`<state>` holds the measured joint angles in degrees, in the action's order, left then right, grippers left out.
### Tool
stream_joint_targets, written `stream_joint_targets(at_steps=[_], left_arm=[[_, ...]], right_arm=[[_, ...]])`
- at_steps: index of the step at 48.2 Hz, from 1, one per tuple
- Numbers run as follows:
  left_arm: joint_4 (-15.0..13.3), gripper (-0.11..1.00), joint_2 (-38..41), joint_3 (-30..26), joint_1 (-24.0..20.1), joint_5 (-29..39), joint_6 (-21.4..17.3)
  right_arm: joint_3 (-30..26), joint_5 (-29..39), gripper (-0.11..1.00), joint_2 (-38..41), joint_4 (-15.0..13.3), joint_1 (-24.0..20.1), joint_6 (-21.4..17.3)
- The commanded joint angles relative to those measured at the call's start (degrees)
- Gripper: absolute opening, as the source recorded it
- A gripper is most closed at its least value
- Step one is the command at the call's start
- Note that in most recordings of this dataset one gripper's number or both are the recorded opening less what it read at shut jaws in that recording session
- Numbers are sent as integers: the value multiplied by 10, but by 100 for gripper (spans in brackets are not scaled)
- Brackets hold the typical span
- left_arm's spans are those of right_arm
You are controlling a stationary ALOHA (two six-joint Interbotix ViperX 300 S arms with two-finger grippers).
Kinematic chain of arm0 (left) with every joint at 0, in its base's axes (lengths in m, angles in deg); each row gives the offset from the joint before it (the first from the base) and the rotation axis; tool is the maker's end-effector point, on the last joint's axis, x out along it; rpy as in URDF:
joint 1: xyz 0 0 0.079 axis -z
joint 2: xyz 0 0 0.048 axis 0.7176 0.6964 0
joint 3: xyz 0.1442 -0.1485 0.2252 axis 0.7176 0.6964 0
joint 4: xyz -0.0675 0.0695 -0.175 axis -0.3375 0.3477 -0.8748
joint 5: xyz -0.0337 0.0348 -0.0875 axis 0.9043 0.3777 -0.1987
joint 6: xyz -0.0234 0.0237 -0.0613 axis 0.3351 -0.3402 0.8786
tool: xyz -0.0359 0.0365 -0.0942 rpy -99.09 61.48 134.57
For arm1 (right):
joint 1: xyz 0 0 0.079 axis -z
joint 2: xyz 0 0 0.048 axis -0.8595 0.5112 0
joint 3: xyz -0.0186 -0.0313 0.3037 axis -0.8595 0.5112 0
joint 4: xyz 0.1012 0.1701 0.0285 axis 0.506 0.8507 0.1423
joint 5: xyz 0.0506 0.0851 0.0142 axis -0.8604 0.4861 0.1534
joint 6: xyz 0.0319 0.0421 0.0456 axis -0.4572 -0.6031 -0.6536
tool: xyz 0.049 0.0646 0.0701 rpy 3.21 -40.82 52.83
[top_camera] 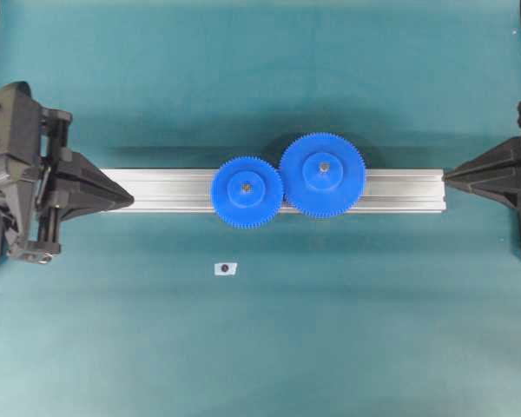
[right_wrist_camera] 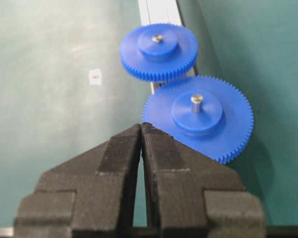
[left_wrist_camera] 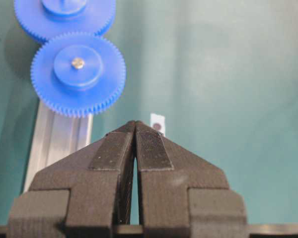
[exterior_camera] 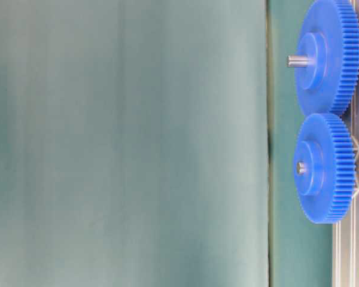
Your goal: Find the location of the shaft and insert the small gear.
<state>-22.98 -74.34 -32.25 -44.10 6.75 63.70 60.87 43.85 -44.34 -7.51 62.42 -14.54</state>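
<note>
1. Small gear [top_camera: 247,191] lies flat on the aluminium rail [top_camera: 156,189], near the rail's middle, with its teeth touching those of the larger blue gear [top_camera: 322,174] beside it.
2. A grey metal tip shows in the centre of the small gear's hub in both wrist views; I judge this to be the shaft [left_wrist_camera: 78,62], already passing through the hole. Its base is hidden under the gear.
3. Judged from how things lie, the insertion looks done: the gear sits level on the rail and appears meshed with its neighbour. Whether it is pressed fully home cannot be told from these views.
4. Left gripper [left_wrist_camera: 135,124] is closed and empty, its tip over the left end of the rail, well apart from the small gear.
5. Right gripper [right_wrist_camera: 141,126] is likewise closed on nothing, level with the right end of the rail and near the larger gear's side.
6. A small white tag with a dark dot [top_camera: 225,268] lies on the green mat [top_camera: 373,330], apart from the rail on the near side.
7. Room for moving: the mat shows bare on both sides of the rail; the only edges to mind are the rail ends and the gear rims.
</note>
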Motion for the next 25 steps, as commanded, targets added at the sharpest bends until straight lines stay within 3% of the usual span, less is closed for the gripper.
stream_joint_targets(at_steps=[1, 25], left_arm=[[3, 0, -4, -3, 2, -6, 0], [3, 0, -7, 4, 2, -4, -1]], right_arm=[[-4, -10, 11, 4, 2, 2, -4], [-4, -11, 11, 4, 2, 2, -4]])
